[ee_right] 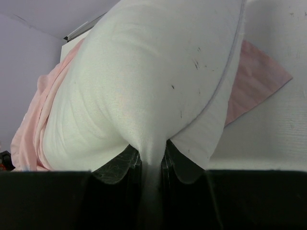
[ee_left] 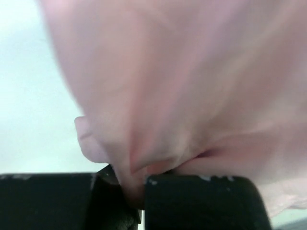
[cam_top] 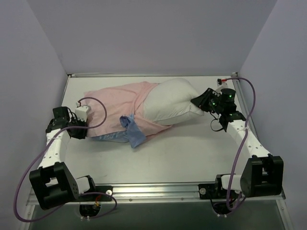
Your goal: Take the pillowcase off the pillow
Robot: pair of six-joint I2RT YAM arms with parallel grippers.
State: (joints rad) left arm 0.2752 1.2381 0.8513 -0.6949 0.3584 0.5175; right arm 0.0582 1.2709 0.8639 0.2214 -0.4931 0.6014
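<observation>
At the left side of the table [cam_top: 182, 153], the left gripper [cam_top: 82, 130] was closed tight on a small gathered fold of the pillowcase [cam_top: 112, 103]. Its wrist view showed pink cloth bunched between jaws that met with almost no gap. At the right, the right gripper [cam_top: 198, 101] was closed on the thin corner seam of the pillow [cam_top: 170, 103], the white cloth nipped between its jaws. The pillowcase lay inside out across the left half of the table, pink face up, with a blue flap turned out at its near edge. It appeared to cover only the pillow's left end. The plump right half lay bare, slantwise across the middle of the table.

Hazards, as judged from this arrangement:
1. The left hold was on a narrow tuck of thin cloth, and a hard pull could draw the tuck out of the jaws.
2. The right hold was on a mere corner. If that slipped, pillow and pillowcase would slide leftward together and nothing would come off.
3. Cloth was bunched where the pillowcase met the pillow's widest part, so it might catch there and load both holds.
4. The left arm stood near the table's left edge and the wall [cam_top: 29, 72], so there appeared to be little room for pulling outward.
</observation>
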